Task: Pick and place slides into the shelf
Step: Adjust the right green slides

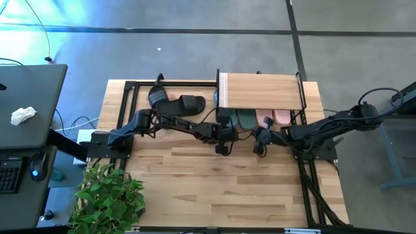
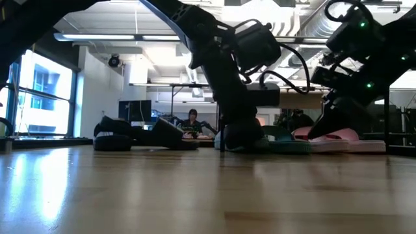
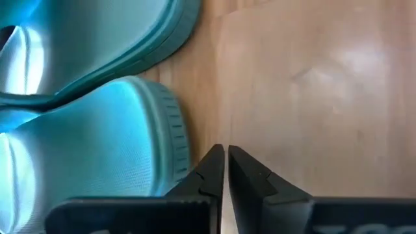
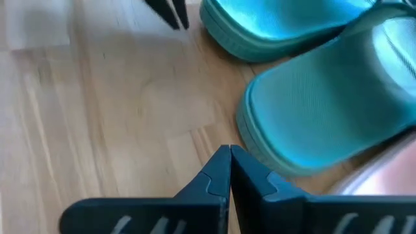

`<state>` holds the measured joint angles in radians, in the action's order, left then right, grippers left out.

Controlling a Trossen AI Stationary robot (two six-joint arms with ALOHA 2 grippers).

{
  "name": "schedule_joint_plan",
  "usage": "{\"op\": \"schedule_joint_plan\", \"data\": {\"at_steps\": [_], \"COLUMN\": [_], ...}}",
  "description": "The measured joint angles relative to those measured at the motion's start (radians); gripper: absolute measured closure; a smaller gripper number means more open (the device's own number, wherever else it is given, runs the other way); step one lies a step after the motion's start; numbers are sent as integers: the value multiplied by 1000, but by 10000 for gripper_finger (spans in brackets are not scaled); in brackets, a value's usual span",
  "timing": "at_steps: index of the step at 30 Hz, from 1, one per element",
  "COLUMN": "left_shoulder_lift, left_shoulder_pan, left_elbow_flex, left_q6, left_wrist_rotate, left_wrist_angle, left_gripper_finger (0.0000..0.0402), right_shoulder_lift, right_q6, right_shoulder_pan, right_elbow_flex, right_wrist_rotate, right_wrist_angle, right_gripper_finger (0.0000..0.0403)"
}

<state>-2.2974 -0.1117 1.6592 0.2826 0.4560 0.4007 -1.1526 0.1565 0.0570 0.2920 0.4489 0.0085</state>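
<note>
The shelf point(image 1: 260, 91) stands at the table's far edge. Beneath its plank top, two dark teal-green slides point(image 1: 244, 118) and two pale pink slides point(image 1: 273, 118) lie side by side on the table, heels toward the near edge. Two black slides point(image 1: 175, 103) lie on the table left of the shelf. My left gripper point(image 1: 224, 142) is shut, just in front of the teal heels point(image 3: 166, 140). My right gripper point(image 1: 260, 140) is shut too, by the other teal heel point(image 4: 273, 130), with a pink slide point(image 4: 390, 175) beside it. My left gripper lies low on the table with its shut fingers point(image 3: 211, 169) right beside the heel of a teal slide point(image 3: 175, 149); I cannot tell whether it touches. My right gripper's shut fingers point(image 4: 244, 172) sit close to the heel rim of the other teal slide point(image 4: 250, 140); touching cannot be told.
The shelf's thin black legs point(image 1: 303, 97) stand beside the pink slides. A black frame point(image 1: 123, 110) borders the table's left and right. A potted plant point(image 1: 107, 195) sits at the near left corner. Bare wood point(image 1: 221, 188) stretches toward the near edge.
</note>
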Motion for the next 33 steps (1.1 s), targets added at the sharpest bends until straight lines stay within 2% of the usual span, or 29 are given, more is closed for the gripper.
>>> {"op": "schedule_joint_plan", "data": {"at_steps": [6,11,16,26,33], "left_shoulder_lift": [21,80,139,188,188], "left_shoulder_pan": [46,87,122,147,147], "left_elbow_flex": [0,0,6,9,8], "left_q6": [1,6,30,49,27], "left_wrist_rotate": [10,32,42,63,72], "left_wrist_angle": [20,68,97,188,235], "left_gripper_finger": [392,396,397,397,401], "right_shoulder_lift": [0,-1,-54,-188,-208], "right_q6": [-44,-70,-90,-130,-126], "right_shoulder_pan": [-57,-80,-110,-149,-181], "right_elbow_flex": [0,0,2,2,2], "right_wrist_rotate": [-89,-114,-162,-119,-117], "right_wrist_angle": [18,26,44,174,237], "right_gripper_finger": [403,403,403,403,403]}}
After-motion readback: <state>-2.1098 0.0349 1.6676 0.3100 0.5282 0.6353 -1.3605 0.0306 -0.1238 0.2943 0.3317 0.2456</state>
